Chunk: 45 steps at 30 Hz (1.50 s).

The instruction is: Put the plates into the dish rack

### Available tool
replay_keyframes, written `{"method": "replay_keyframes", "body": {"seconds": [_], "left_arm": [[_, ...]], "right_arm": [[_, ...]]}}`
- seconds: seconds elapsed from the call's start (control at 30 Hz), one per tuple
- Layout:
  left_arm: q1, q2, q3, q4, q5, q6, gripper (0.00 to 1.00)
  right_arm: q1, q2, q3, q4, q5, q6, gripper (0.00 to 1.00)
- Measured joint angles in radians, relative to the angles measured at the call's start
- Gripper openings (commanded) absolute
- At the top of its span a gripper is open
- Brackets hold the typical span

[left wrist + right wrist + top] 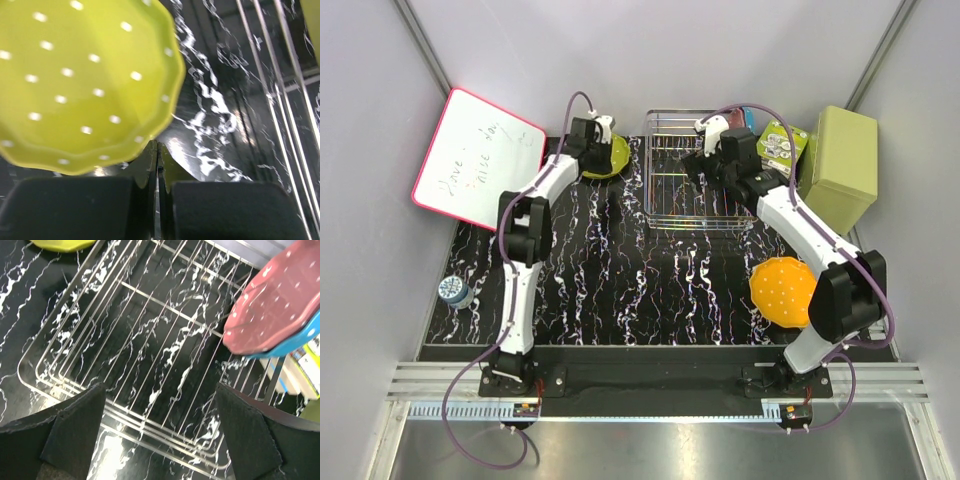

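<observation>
My left gripper is shut on nothing at the near rim of the lime green plate, which fills the upper left of the left wrist view. From above, that plate is at the back, left of the dish rack, with the left gripper at its edge. Over the wire rack my right gripper hangs open and holds nothing. A pink plate leans at the rack's far right, with a blue plate behind it. The orange plate lies on the table beside the right arm.
A pink-framed whiteboard leans at the back left. An olive-green box and a green printed packet stand right of the rack. A small grey roll sits at the table's left edge.
</observation>
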<state>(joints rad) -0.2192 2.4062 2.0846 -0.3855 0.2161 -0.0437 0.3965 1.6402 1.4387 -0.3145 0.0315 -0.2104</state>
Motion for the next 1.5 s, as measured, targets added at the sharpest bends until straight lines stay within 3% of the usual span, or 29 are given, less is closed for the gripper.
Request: {"method": "replay_keyframes", "body": {"seconds": [0.3,0.37,0.47,0.5,0.53,0.63,0.8,1.13,1.27,1.5], "left_arm": [[-0.013,0.008,-0.007,-0.074,-0.044,0.002,0.00],[-0.006,0.018,0.010,-0.076,-0.057,0.002,0.06],[0.001,0.025,0.030,-0.068,-0.071,0.008,0.27],[0.003,0.029,0.037,-0.061,-0.075,0.009,0.42],[0.004,0.032,0.044,-0.054,-0.079,0.010,0.69],[0.005,0.048,0.068,-0.059,-0.088,-0.002,0.99],[0.017,0.114,0.170,-0.124,-0.055,-0.053,0.99],[0.072,0.136,0.166,-0.141,0.028,-0.144,0.99],[0.075,0.074,0.059,-0.131,0.068,-0.148,0.99],[0.037,-0.164,-0.295,-0.186,0.096,-0.117,0.99]], "right_arm": [[0.000,-0.085,-0.064,-0.005,-0.052,0.051,0.97],[0.000,-0.100,-0.083,-0.006,-0.057,0.059,0.97],[0.000,-0.106,-0.106,-0.006,-0.066,0.071,0.98],[0.000,-0.106,-0.113,-0.006,-0.071,0.077,0.98],[0.000,-0.106,-0.119,-0.008,-0.075,0.081,0.98],[0.000,-0.106,-0.125,-0.016,-0.078,0.091,0.98],[0.000,-0.106,-0.125,-0.018,-0.079,0.105,0.99],[0.000,-0.102,-0.125,-0.026,-0.079,0.122,0.99],[0.000,-0.088,-0.124,-0.028,-0.079,0.123,1.00],[0.000,-0.047,-0.124,-0.032,-0.106,0.127,0.99]]}}
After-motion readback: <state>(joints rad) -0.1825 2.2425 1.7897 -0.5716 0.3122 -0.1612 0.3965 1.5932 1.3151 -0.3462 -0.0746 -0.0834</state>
